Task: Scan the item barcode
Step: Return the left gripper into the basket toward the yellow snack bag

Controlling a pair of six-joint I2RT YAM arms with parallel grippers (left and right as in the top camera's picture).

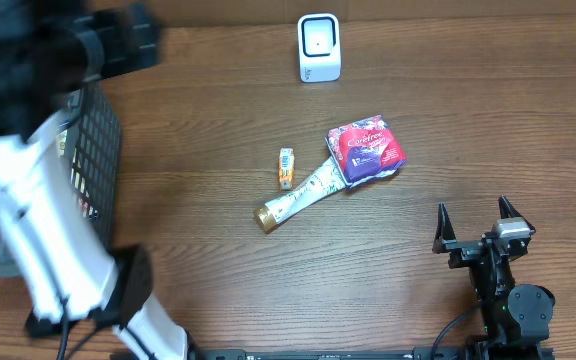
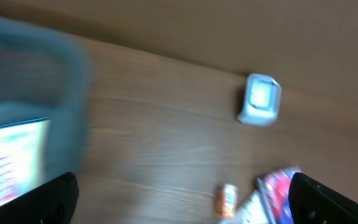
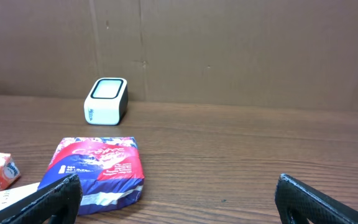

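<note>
Standing at bench rear: white scanner [image 1: 319,47], upright, well apart from everything else
Bench [image 1: 218,120]: brown wood grain, carrying the scanner and three loose goods near its middle
Purple packet [image 1: 366,150]: red-and-purple soft pack, lying flat in front of the scanner and a little to its right in the overhead view; not held
Tube [image 1: 303,196]: white with a gold cap, lying slantwise, upper end meeting the packet's lower left corner, cap end towards the near left
Orange carton [image 1: 286,168]: small, lying just beside the tube on its left, apart from the packet
Basket [image 1: 98,150]: black mesh, at the left edge of the bench; the left wrist view shows a printed pack [image 2: 11,158] inside it, too blurred to read
Left arm [image 1: 28,210]: white, smeared in the overhead view, rising over the basket side of the bench
Left fingers [image 2: 48,199]: spread wide, nothing between them, up in the air near the basket; scanner and loose goods lie ahead and to their right
Right fingers [image 3: 55,199]: spread wide, empty, low at the near right of the bench, facing the scanner, well apart from the packet
Barcode: cannot be made out on any of the goods
</note>
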